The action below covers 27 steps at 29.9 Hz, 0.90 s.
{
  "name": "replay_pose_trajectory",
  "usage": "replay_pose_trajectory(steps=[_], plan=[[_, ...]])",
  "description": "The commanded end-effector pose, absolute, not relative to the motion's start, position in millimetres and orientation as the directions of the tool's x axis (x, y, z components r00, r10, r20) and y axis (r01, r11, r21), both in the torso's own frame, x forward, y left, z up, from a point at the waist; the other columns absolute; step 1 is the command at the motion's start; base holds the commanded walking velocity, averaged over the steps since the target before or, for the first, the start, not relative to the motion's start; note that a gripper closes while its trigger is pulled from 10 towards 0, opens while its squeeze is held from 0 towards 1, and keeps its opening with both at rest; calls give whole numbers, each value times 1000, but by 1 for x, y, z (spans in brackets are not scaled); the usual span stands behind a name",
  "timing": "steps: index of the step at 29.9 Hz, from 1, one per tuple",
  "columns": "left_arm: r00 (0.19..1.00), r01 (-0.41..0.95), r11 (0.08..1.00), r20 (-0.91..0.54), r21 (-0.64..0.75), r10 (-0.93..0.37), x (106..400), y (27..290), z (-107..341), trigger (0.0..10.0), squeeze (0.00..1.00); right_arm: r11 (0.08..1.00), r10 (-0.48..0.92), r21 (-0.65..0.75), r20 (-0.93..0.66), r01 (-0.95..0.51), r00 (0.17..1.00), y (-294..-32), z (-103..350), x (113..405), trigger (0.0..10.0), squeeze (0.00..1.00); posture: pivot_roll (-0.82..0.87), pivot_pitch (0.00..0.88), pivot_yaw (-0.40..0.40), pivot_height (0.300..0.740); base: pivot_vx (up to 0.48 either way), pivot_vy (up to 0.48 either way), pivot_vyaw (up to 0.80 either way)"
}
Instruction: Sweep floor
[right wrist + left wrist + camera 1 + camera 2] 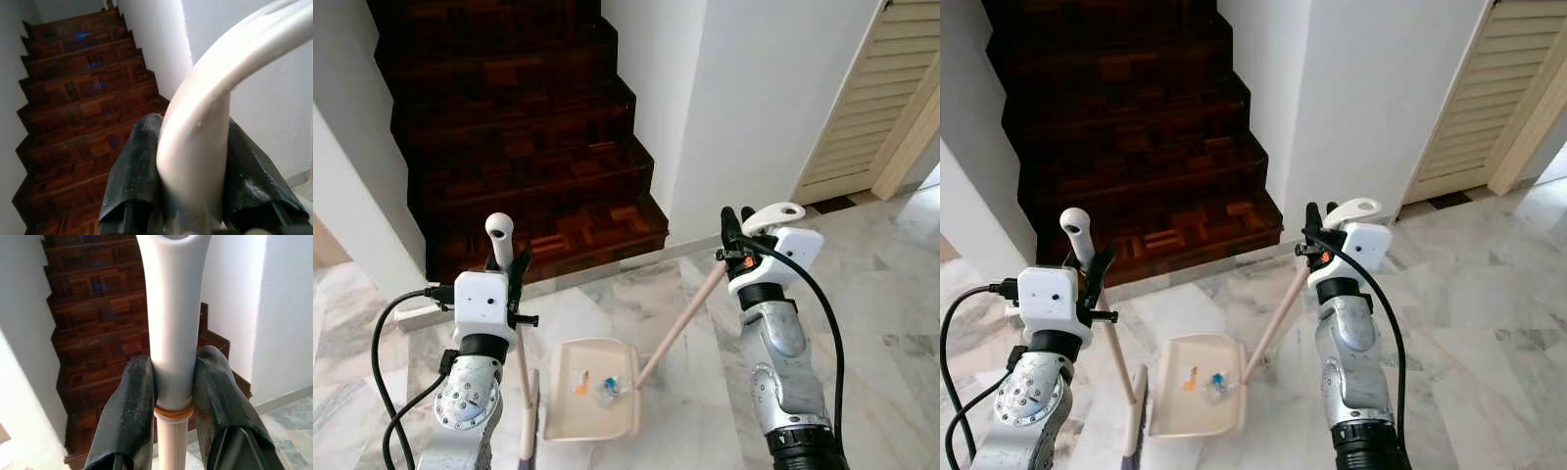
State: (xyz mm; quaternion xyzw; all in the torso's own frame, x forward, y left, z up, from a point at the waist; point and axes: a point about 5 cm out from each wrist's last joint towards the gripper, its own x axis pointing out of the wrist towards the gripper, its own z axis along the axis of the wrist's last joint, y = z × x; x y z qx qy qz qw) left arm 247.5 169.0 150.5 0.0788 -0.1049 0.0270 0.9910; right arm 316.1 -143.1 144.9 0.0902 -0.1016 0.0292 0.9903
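A cream dustpan (563, 416) lies on the marble floor between my arms, with small orange and blue scraps (597, 387) inside it. Its long handle (680, 328) slopes up to my right gripper (736, 235), which is shut on the white grip (195, 147). My left gripper (512, 269) is shut on the broom handle (173, 333), just below its white top (499, 235). The broom's shaft (524, 377) runs down to the floor at the dustpan's left side.
Dark wooden stairs (519, 137) rise straight ahead between white walls (754, 108). A louvred door (881, 108) stands at the right. Marble floor (891, 294) spreads to the right. Black cables (391, 333) hang by my left arm.
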Motion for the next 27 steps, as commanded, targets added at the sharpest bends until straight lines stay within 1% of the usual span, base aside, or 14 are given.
replay_pose_trajectory(steps=[1,11,27], plan=[[964,-103,979,260,173,55,250,173,161,10000,0,975,53,196,261,-107,964,-137,160,319,10000,0,43,10,-26,740,0,326,0],[963,-117,978,262,171,69,249,174,162,10000,0,973,47,206,255,-102,966,-137,161,321,10000,0,43,35,-25,740,0,324,0],[963,-112,978,262,178,62,249,173,163,10000,0,971,59,210,248,-113,967,-134,161,322,10000,0,49,46,-26,740,0,325,0]])
